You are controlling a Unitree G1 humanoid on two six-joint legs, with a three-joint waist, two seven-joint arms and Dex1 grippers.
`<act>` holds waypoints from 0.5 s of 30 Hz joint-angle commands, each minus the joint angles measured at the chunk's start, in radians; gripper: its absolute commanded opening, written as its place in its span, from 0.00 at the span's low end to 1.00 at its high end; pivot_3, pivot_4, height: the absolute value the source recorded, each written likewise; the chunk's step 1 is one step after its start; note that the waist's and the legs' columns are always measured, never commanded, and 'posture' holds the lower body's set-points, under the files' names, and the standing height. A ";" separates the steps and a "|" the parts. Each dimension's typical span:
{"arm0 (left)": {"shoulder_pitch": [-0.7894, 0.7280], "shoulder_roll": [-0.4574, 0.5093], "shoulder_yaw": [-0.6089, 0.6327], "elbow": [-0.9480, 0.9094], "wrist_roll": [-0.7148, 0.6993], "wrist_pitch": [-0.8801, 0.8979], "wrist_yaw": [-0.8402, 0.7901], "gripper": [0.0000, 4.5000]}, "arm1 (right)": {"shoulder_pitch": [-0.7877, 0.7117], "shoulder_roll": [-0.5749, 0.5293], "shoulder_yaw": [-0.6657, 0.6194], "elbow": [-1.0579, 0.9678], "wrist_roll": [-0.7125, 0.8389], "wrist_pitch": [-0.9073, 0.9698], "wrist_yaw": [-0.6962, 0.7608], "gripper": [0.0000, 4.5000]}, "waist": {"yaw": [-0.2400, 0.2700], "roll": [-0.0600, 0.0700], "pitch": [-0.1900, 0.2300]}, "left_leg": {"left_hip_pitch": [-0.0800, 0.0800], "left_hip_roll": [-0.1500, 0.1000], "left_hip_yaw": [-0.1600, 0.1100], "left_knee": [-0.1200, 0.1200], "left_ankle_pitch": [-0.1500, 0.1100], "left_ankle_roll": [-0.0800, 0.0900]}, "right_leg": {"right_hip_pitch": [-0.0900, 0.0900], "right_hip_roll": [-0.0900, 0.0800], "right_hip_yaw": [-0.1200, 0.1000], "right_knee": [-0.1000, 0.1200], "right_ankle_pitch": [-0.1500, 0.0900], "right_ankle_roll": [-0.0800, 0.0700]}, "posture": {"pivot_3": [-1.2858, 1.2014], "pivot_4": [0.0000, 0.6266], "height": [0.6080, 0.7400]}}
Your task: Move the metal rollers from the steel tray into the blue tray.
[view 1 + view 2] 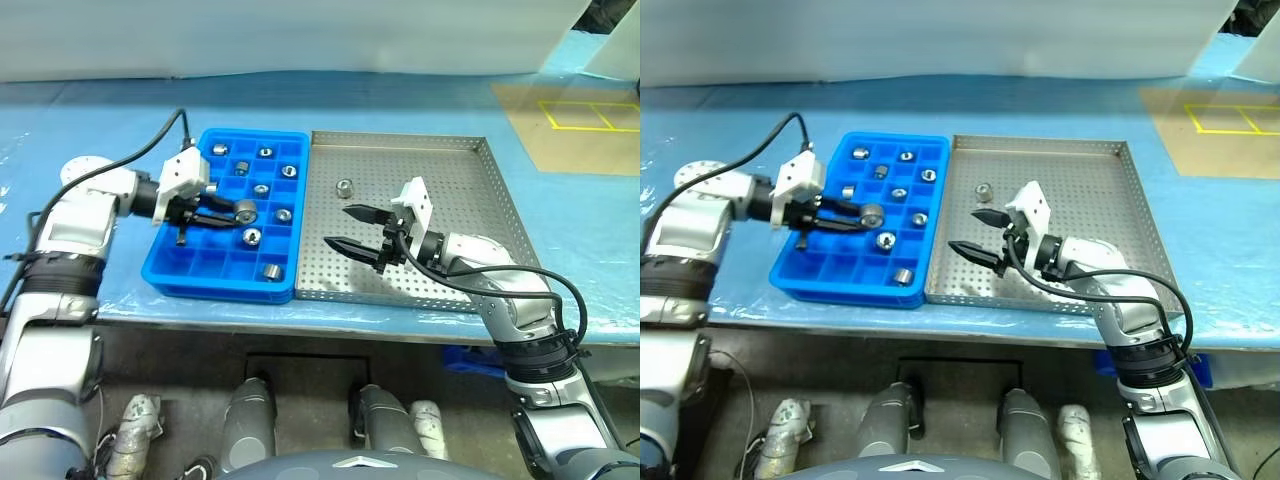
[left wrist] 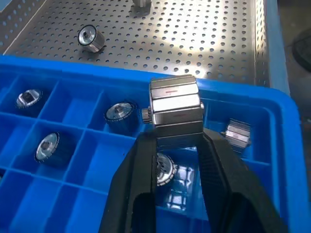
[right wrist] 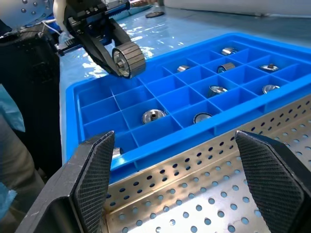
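Observation:
The blue tray [image 1: 168,268] lies left of the steel tray [image 1: 460,200], their edges touching. Several metal rollers [image 1: 252,237] sit in separate compartments of the blue tray. One roller [image 1: 344,187] stands on the steel tray's perforated floor near its back left. My left gripper [image 1: 238,212] reaches in from the left over the middle of the blue tray, shut on a roller [image 2: 175,109] held above the compartments. My right gripper [image 1: 338,227] hovers open over the left part of the steel tray, pointing toward the blue tray, with nothing between its fingers [image 3: 97,165].
Both trays rest on a table under a blue cover [image 1: 560,220], near its front edge. A brown board with yellow tape [image 1: 580,120] lies at the back right. A black cable [image 1: 150,150] arcs above my left wrist.

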 commanded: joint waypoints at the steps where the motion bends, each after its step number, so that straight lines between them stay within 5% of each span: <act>1: 0.123 0.100 0.083 -0.178 -0.091 0.127 0.000 0.18 | -0.032 0.023 0.017 -0.010 0.005 -0.017 0.022 0.91 | -0.003 0.000 0.000 | 0.000 0.000 0.000 -0.001 0.001 -0.001 | -0.001 0.000 0.000 0.001 0.000 0.000 | 0.49 0.24 1.00; 8: 0.359 0.192 0.174 -0.349 -0.167 0.224 0.073 0.18 | -0.079 0.089 0.040 0.015 0.008 -0.020 0.030 0.91 | 0.013 -0.001 0.000 | 0.001 0.002 -0.001 -0.003 0.004 -0.006 | -0.006 0.003 -0.001 0.011 -0.005 -0.004 | 0.51 0.24 1.00; 15: 0.431 0.197 0.197 -0.353 -0.172 0.213 0.171 0.18 | -0.101 0.143 0.058 -0.045 0.041 0.027 0.021 0.91 | 0.031 -0.001 0.000 | 0.002 0.002 -0.003 -0.003 0.004 -0.007 | -0.005 0.003 0.000 0.012 -0.005 -0.003 | 0.52 0.24 1.00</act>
